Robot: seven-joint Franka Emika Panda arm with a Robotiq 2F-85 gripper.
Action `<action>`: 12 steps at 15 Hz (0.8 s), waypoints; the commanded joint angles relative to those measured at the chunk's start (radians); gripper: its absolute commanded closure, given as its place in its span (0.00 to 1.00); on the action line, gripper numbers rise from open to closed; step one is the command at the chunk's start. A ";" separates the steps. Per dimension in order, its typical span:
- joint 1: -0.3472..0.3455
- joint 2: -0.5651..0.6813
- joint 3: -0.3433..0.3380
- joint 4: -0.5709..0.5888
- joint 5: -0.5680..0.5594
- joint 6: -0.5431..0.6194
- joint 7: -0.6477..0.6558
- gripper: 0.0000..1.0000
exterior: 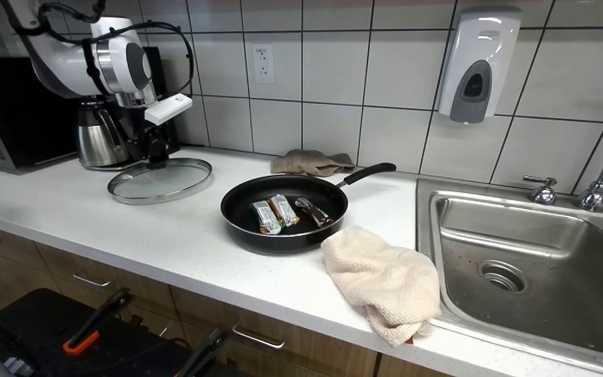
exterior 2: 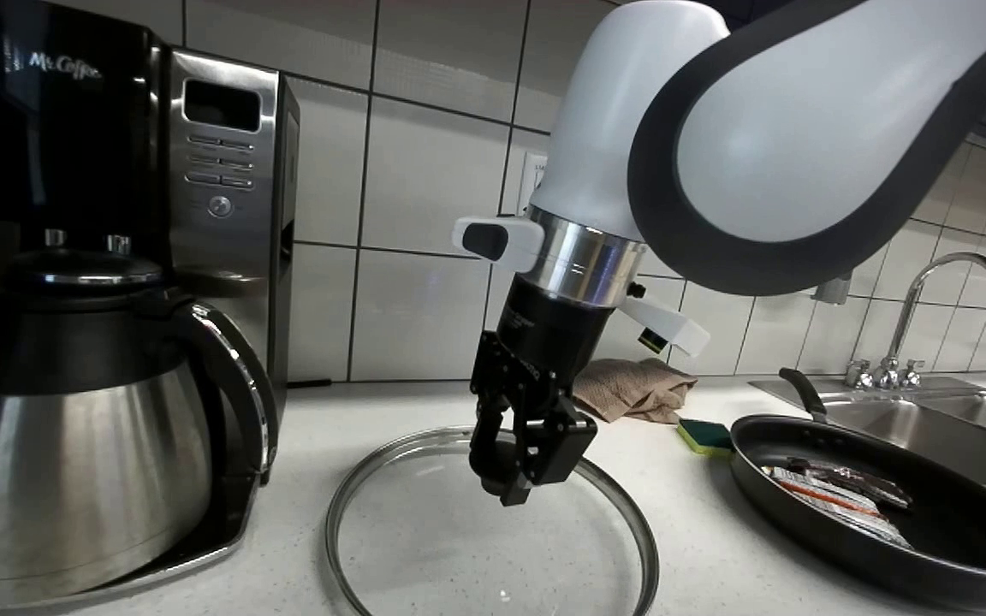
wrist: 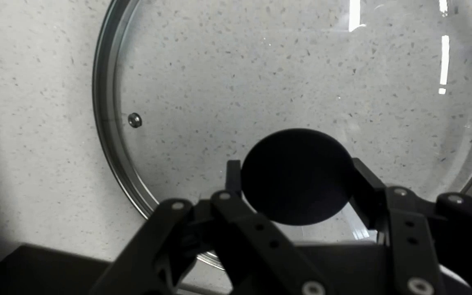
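Note:
My gripper (wrist: 298, 177) points down with its two fingers closed against opposite sides of a round black knob (wrist: 297, 151). That knob belongs to a clear glass lid with a metal rim (wrist: 100, 98), which spreads out below the fingers. Both exterior views show the lid's rim (exterior: 160, 200) level over the white counter; whether it touches the surface or hangs slightly above, I cannot tell. In an exterior view the gripper (exterior 2: 506, 479) hides part of the knob and stands near the lid's middle.
A black frying pan (exterior: 238, 230) holding several wrapped bars (exterior: 267, 215) stands right of the lid. A coffee maker (exterior 2: 228, 197) with its steel carafe (exterior 2: 108, 462) is close by. Beyond lie a brown cloth (exterior: 309, 162), a sponge (exterior 2: 705, 436), a beige towel (exterior: 385, 280) and the sink (exterior: 490, 241).

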 commanded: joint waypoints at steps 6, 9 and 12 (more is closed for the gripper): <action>0.002 -0.099 -0.039 -0.015 -0.022 -0.019 0.021 0.61; 0.002 -0.121 -0.057 -0.024 -0.024 -0.014 0.046 0.61; 0.002 -0.146 -0.079 -0.040 -0.028 -0.008 0.084 0.61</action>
